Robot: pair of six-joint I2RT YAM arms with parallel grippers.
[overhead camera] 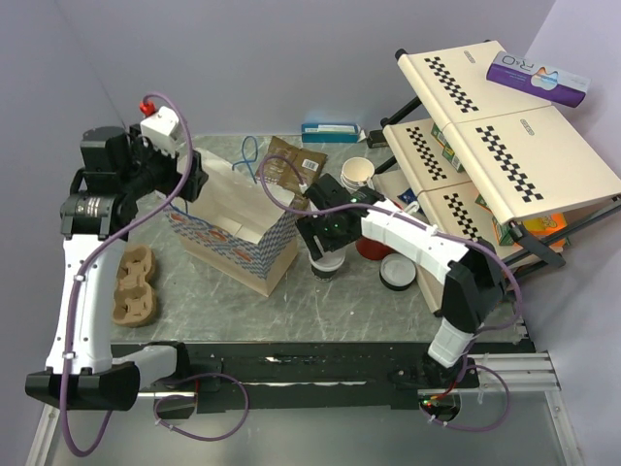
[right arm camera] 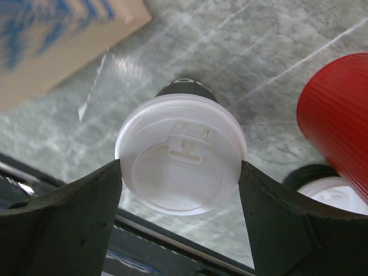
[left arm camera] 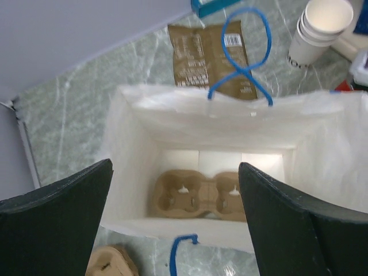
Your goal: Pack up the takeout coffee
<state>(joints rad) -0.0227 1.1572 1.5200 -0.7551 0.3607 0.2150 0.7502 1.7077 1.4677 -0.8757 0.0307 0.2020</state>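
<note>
Right wrist view: right hand (right arm camera: 180, 178) clamped on the takeout cup with round white plastic lid (right arm camera: 181, 164), one finger touching each side of the lid rim. Cup is just beside the near-right corner of the white paper bag with blue cord handles (overhead camera: 228, 248), red ribbed cup (right arm camera: 336, 115) just to its right. Cannot tell if it's off the grey marble counter (overhead camera: 369, 301).

Step, my read: lift and carry to the bag. Grip is at the lid, so squeeze lightly, lift straight, hold level, clear the bag rim, lower into the brown cardboard cup carrier (left arm camera: 198, 195) inside.

Left hand (left arm camera: 175, 167) wide apart over bag mouth, holding nothing.

Cup upright, long axis vertical, lid up.
</note>
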